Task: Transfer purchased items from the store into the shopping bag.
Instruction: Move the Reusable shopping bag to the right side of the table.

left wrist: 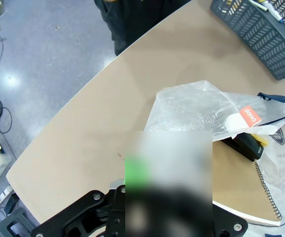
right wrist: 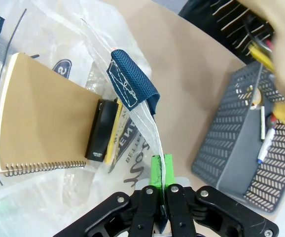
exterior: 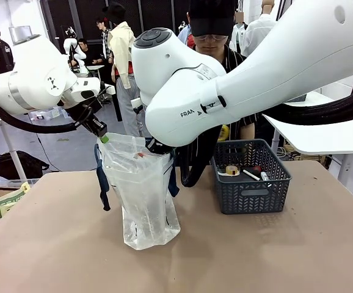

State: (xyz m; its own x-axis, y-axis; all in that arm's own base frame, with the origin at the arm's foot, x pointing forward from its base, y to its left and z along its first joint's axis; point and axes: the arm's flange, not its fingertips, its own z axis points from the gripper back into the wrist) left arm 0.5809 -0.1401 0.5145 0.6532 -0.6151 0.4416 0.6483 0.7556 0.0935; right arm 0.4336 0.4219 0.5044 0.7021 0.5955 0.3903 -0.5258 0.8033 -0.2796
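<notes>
Shopping bag (exterior: 141, 195): see-through whitish plastic with navy trim, standing upright on the bench (exterior: 54, 244) left of centre, mouth held open at the top. One navy strap (right wrist: 132, 84) folds over the rim; another hangs down the bag's left side in the front view.

Contents of the shopping bag, as we see them in the right wrist view: one spiral notebook (right wrist: 44, 113) with a tan cover, and one black-and-yellow piece (right wrist: 102, 131) lying against the notebook's edge.

Left hand (exterior: 103, 137): at the bag's upper left corner, clenched on the plastic rim, which lifts to meet it. Its own wrist view is too blurred to show the fingers.

Right hand (right wrist: 160, 168): green pads pressed together on a thin edge of the bag's rim, on the side nearer the basket.

Basket (exterior: 250, 189): dark grey, lattice sides, on the bench just right of the bag and apart from it. We count inside it a yellow roll (exterior: 232, 170), a white pen-like piece (exterior: 251, 174) and a small red piece (exterior: 256, 169).

Person (exterior: 234, 58): standing at the far side of the bench behind the basket, in a dark striped shirt. A person's hand (right wrist: 280, 29), blurred, is above the basket with something yellow at it; we cannot tell what.
</notes>
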